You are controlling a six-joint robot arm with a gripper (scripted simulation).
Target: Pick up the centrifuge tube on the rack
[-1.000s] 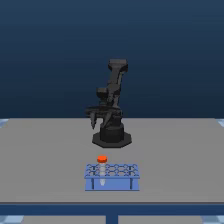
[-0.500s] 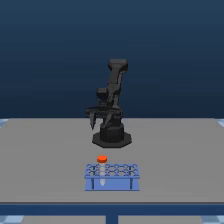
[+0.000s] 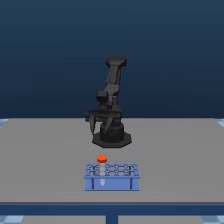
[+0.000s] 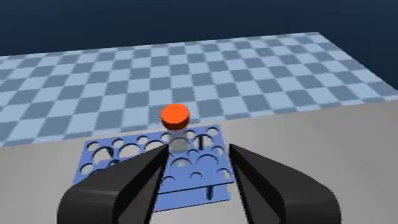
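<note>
Across the exterior view's left there was only bare grey table (image 3: 40,160), nothing in play. Moving inward, the centrifuge tube (image 3: 102,161) stood upright in the rack (image 3: 112,184), seated in a hole near the rack's end on the exterior view's left, its orange-red cap proud of the blue top. Behind it, well apart from the rack, the arm (image 3: 112,100) stood folded over its base, and the gripper (image 3: 98,121) hung low in front of it. From the wrist view the gripper (image 4: 197,155) had its dark fingers (image 4: 133,180) spread apart, empty, with the tube (image 4: 176,120) left of centre between them. That lineup was still off, and the approach seemed to be the step in hand. To do it well, I judged the fingers should centre on the tube, come in with the gap wide, and close on the body just under the cap, clear of the rack's top, then lift straight up so the tapered tip did not drag the rack. To the exterior view's right, the rack's other holes sat empty.
</note>
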